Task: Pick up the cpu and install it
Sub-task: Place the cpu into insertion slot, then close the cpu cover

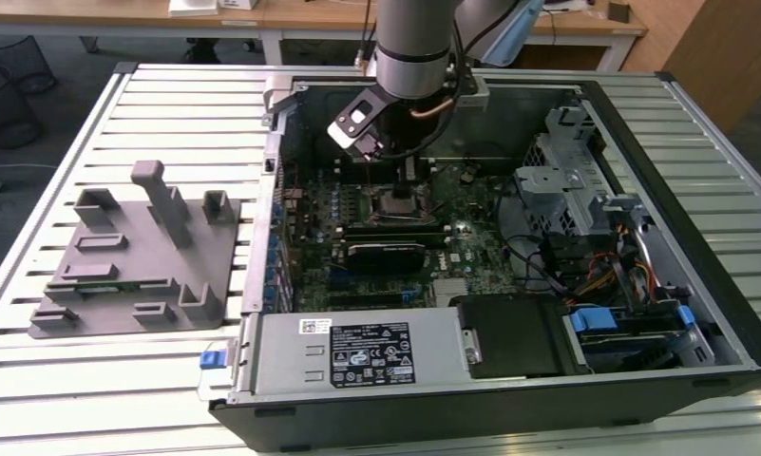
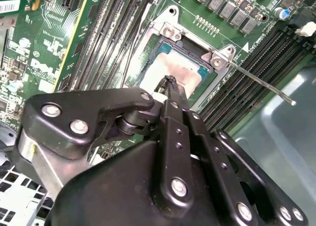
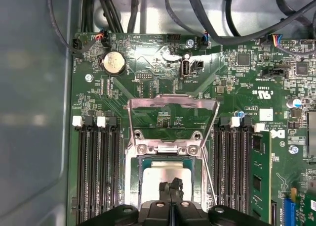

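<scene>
- Nearest, the case (image 1: 722,313) lies open side up on the slatted counter (image 1: 164,104), with its silver box (image 1: 354,351) along the near edge. Laid so, the board (image 1: 482,218) faces up and I can reach straight down.
- On the exterior view's left, just beside the case, sits the grey holder (image 1: 126,256).
- Mid-case, the cpu (image 3: 153,174) lies flat in the socket (image 3: 148,148), silver top up. It is square, so it has no long axis; its edges line up with the socket frame and the memory slots (image 3: 94,166).
- My pincer (image 3: 171,185) is closed tip to tip and grips nothing. Its tips are over the middle of the cpu's top; I cannot tell whether they touch it.
- The plate (image 3: 173,98) is flipped back and the lever (image 2: 261,82) swung out, so I judge the cpu seated but not clamped.
- Farthest, my arm (image 1: 412,38) stands over the case's far half.
</scene>
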`<state>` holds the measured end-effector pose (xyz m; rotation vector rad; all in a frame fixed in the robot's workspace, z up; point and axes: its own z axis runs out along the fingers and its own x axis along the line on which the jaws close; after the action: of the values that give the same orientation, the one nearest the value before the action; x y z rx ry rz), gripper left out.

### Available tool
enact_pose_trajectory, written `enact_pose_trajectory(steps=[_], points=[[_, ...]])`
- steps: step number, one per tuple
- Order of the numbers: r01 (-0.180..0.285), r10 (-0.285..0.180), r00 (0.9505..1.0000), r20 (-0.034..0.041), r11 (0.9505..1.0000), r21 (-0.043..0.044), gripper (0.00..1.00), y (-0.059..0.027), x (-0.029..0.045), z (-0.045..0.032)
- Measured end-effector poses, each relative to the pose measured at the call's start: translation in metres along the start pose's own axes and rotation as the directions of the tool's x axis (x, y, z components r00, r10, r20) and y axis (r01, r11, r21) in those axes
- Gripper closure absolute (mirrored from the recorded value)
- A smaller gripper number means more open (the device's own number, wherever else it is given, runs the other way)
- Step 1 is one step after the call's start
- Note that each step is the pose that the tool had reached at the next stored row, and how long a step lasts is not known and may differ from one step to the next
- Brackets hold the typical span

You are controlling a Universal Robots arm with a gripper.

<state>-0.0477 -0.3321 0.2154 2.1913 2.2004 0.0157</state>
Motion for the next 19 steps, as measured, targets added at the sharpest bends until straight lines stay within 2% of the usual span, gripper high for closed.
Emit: enact_pose_trajectory(steps=[19], points=[[0.0,0.0,1.0,0.005,1.0,0.0,0.89,0.0005,-0.0003,-0.0159]])
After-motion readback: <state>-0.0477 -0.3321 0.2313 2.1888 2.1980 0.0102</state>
